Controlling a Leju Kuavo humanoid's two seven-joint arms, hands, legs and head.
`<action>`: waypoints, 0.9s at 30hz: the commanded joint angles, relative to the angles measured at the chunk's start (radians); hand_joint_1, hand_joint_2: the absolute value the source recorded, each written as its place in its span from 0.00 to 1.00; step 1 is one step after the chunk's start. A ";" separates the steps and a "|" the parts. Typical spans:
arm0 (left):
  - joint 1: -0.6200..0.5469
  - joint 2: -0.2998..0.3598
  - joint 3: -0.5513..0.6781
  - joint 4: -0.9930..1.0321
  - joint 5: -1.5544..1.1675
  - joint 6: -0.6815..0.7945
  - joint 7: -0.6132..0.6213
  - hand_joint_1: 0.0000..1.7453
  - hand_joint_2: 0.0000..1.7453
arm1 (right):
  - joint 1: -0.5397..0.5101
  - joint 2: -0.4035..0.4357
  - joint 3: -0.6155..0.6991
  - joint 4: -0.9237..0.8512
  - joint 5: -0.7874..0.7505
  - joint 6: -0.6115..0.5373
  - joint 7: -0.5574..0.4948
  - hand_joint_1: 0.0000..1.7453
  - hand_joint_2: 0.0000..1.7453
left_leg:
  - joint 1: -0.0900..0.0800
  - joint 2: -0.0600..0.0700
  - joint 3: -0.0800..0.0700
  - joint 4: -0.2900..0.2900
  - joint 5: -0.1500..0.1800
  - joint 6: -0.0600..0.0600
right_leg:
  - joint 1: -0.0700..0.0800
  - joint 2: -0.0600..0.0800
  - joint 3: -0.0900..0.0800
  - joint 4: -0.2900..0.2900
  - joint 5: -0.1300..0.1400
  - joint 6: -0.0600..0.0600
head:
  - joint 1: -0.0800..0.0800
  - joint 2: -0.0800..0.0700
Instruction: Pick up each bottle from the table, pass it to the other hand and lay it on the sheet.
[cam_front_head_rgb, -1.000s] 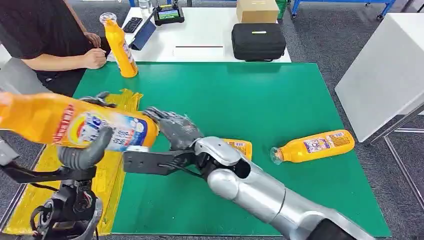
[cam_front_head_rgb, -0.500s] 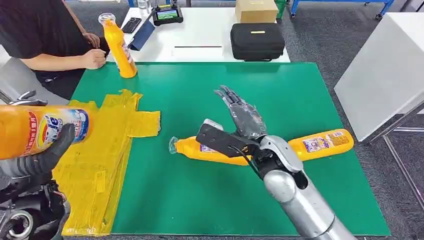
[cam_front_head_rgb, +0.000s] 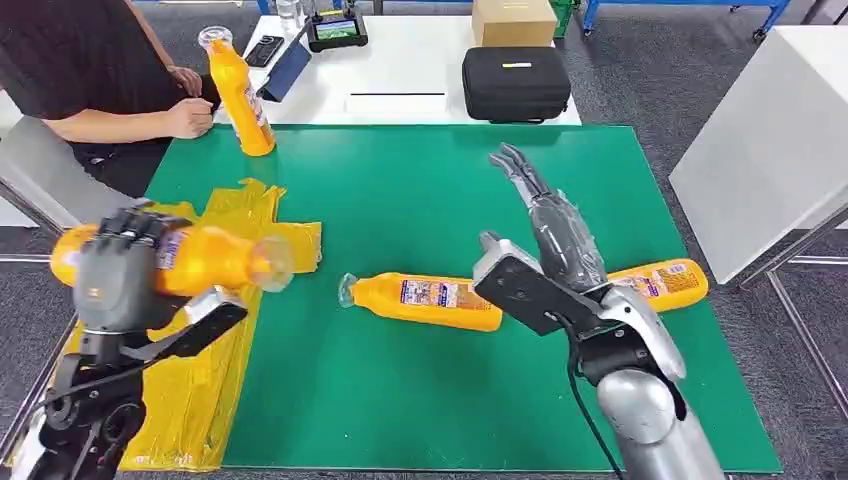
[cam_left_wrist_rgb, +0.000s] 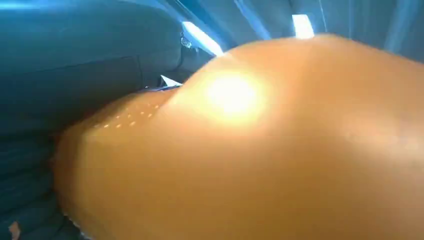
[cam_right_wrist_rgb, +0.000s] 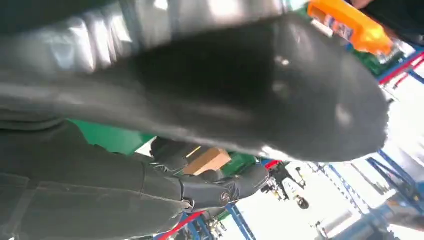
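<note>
My left hand (cam_front_head_rgb: 120, 270) grips an orange bottle (cam_front_head_rgb: 215, 258) held sideways above the yellow sheet (cam_front_head_rgb: 205, 345), cap end toward the table's middle. Up close in the left wrist view the bottle's orange body (cam_left_wrist_rgb: 260, 150) is a blur. My right hand (cam_front_head_rgb: 555, 235) is raised over the green mat with its fingers stretched out and nothing in it. Two more orange bottles lie on the mat: one in the middle (cam_front_head_rgb: 425, 300), one to the right (cam_front_head_rgb: 665, 280) partly behind my right wrist. Another orange bottle (cam_front_head_rgb: 240, 95) stands upright at the far left corner, also seen in the right wrist view (cam_right_wrist_rgb: 350, 25).
A person (cam_front_head_rgb: 110, 75) sits at the far left beside the standing bottle. Behind the green mat (cam_front_head_rgb: 400, 190) a white table carries a black case (cam_front_head_rgb: 515, 82), a cardboard box (cam_front_head_rgb: 514, 20) and a tablet. A white table (cam_front_head_rgb: 770, 130) stands to the right.
My left hand has turned and brought the bottle inward and lower over the yellow sheet. My right hand, empty, has drawn back to the right and lifted higher, uncovering the middle bottle.
</note>
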 joint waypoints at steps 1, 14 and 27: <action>-0.151 0.088 -0.308 0.341 -0.030 -0.117 0.032 1.00 1.00 | 0.091 -0.079 -0.094 -0.093 -0.037 0.010 -0.041 0.00 0.00 | 0.001 -0.002 0.004 -0.001 0.000 -0.003 | 0.001 -0.005 0.006 -0.002 -0.002 0.001 | 0.000 0.000; -0.214 0.071 -0.345 0.443 0.010 -0.255 0.048 1.00 1.00 | 0.090 -0.106 -0.065 -0.077 -0.066 0.007 -0.052 0.00 0.00 | 0.001 0.000 0.003 -0.001 0.000 -0.004 | 0.001 -0.003 0.005 -0.002 -0.001 0.000 | 0.000 0.000; -0.219 0.058 -0.332 0.452 -0.104 -0.357 0.153 0.00 1.00 | 0.110 -0.115 -0.033 -0.069 -0.043 0.035 0.011 0.00 0.00 | 0.001 0.002 0.003 -0.001 -0.001 -0.002 | 0.001 -0.001 0.003 -0.001 -0.001 0.000 | 0.000 0.000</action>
